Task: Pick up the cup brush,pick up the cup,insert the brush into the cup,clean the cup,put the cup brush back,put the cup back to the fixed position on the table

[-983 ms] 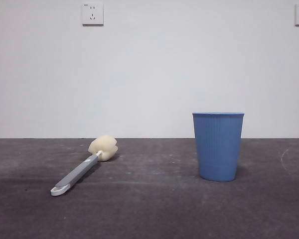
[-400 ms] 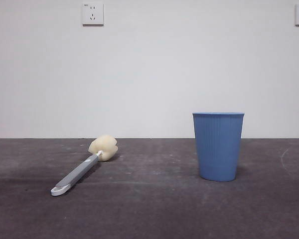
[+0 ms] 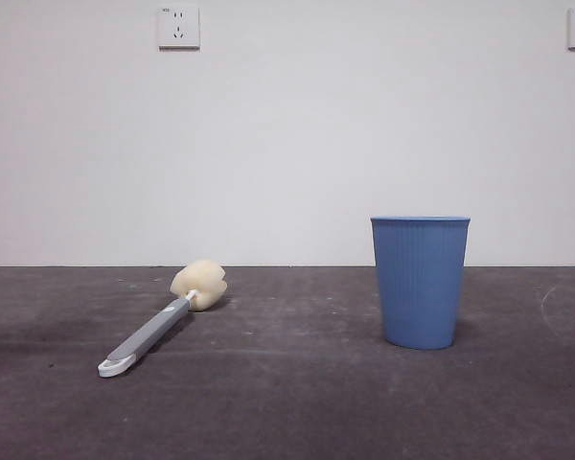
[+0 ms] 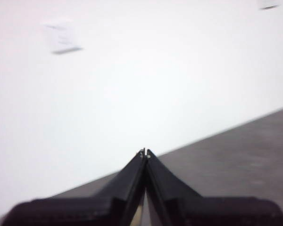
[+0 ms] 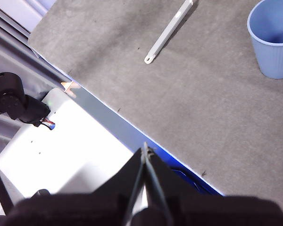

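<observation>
Right wrist: cup brush (image 5: 169, 32) far beyond right pincer (image 5: 145, 151)

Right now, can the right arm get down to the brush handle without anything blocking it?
Probably yes. The brush lies flat on the table, well apart from the cup, with nothing over or beside its handle. The right hand is shut and back past the table edge, so it must open first.

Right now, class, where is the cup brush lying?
In the front view, the cup brush lies flat on the table, left of the upright cup, apart from it.
</observation>
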Action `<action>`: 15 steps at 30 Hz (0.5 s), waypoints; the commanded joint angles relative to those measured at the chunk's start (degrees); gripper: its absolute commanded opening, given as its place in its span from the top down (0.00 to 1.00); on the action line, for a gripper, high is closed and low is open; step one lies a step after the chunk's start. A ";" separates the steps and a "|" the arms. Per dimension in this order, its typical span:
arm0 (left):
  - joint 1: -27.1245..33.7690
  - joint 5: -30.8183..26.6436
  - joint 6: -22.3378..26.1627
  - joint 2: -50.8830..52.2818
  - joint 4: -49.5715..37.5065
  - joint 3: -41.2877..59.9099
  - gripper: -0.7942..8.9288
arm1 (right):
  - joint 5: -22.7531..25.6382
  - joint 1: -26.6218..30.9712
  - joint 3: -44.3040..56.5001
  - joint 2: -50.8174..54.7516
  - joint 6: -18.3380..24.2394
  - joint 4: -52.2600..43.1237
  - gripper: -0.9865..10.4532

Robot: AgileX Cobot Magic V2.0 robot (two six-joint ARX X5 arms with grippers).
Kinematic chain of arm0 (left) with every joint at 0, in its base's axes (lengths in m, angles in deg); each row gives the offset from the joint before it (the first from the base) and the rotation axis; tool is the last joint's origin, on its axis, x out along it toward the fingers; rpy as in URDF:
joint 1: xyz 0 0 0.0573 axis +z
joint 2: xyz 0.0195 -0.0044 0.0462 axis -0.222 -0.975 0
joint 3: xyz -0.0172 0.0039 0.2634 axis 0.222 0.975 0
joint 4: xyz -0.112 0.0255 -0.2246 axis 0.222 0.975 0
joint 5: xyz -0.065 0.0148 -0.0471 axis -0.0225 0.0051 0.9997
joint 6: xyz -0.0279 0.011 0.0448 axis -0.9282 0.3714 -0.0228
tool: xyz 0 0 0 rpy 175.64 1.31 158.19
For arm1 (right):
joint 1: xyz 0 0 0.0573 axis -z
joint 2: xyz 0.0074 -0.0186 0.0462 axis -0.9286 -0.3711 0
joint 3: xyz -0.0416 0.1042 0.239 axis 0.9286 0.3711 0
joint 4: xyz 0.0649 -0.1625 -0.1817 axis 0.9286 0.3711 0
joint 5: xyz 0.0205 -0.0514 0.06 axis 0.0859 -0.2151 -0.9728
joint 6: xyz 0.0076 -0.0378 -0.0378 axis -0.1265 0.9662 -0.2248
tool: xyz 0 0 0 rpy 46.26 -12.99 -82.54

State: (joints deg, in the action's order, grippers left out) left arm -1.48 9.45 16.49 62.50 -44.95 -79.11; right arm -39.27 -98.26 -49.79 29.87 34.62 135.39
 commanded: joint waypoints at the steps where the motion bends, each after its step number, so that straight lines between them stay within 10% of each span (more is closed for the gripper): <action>1: 4.87 0.24 2.29 2.69 -2.86 5.77 0.92 | 0.17 -0.11 -0.02 0.00 0.31 -0.17 0.91; 15: 11.89 -0.17 -3.32 20.72 -3.21 32.35 0.92 | 0.17 -0.11 -0.02 0.00 0.31 -0.17 0.91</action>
State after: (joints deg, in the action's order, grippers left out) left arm 10.11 9.54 15.12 82.57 -47.48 -47.94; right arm -39.27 -98.26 -49.79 29.84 34.62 135.39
